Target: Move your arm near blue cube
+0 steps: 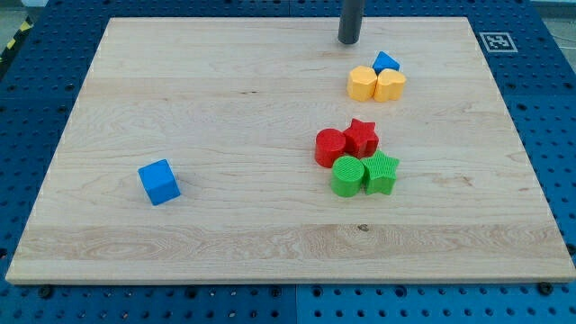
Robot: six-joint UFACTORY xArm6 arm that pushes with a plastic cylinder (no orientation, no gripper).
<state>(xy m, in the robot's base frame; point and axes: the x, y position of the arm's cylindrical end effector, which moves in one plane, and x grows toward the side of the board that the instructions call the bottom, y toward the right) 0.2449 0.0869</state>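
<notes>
The blue cube [159,182] sits alone on the wooden board at the view's lower left. My tip [348,40] is at the view's top, right of centre, far from the blue cube, up and to its right. The tip stands just left of and above a small blue block [386,62] that touches two yellow blocks, a hexagon-like one [363,84] and a heart-like one [391,85].
A red cylinder [330,147] and a red star [362,138] sit together right of centre. A green cylinder [347,175] and a green star [382,172] lie just below them. The wooden board's edge [288,277] borders a blue pegboard table.
</notes>
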